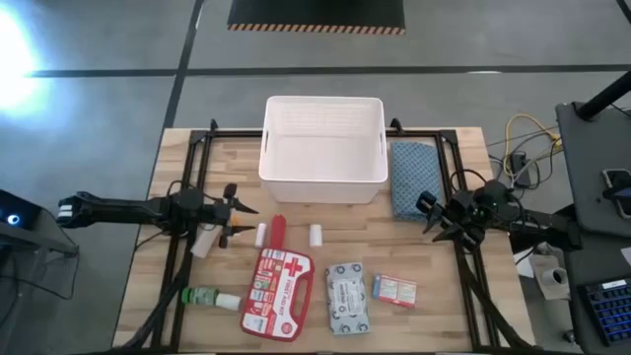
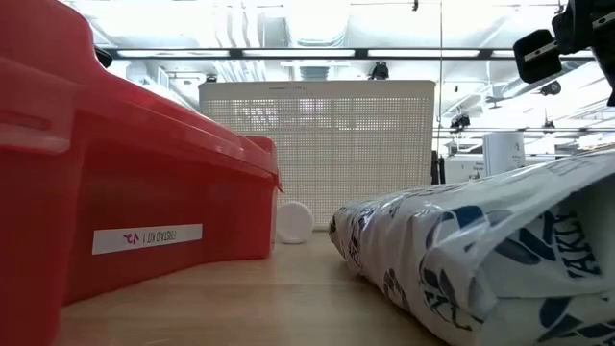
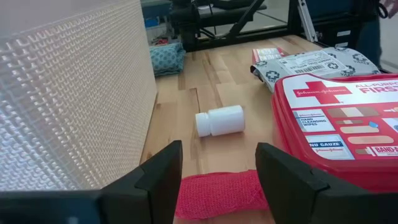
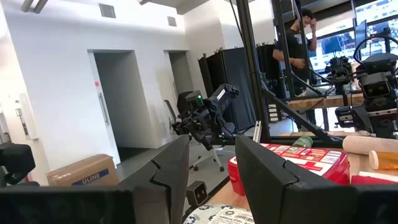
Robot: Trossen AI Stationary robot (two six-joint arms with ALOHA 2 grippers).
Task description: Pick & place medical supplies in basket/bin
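Observation:
The white bin (image 1: 323, 148) stands at the table's far middle. In front of it lie a red roll (image 1: 278, 229), a small white bottle, another small white cylinder, the red first-aid case (image 1: 276, 291), the grey-white wipes pack (image 1: 347, 298), the small red-white box (image 1: 394, 289) and the green bottle (image 1: 209, 297). My left gripper (image 1: 240, 221) is open, low, left of the red roll (image 3: 217, 190), which shows just ahead between its fingers, apart from them. My right gripper (image 1: 432, 217) is open, raised beside the blue cloth (image 1: 412, 177), touching nothing.
A pale tan piece (image 1: 204, 242) lies under the left arm. The black frame rails (image 1: 187, 187) run along both sides of the wooden table. The bin's wall (image 3: 74, 93) stands close to the left gripper's far side. A person (image 4: 301, 37) stands in the room beyond.

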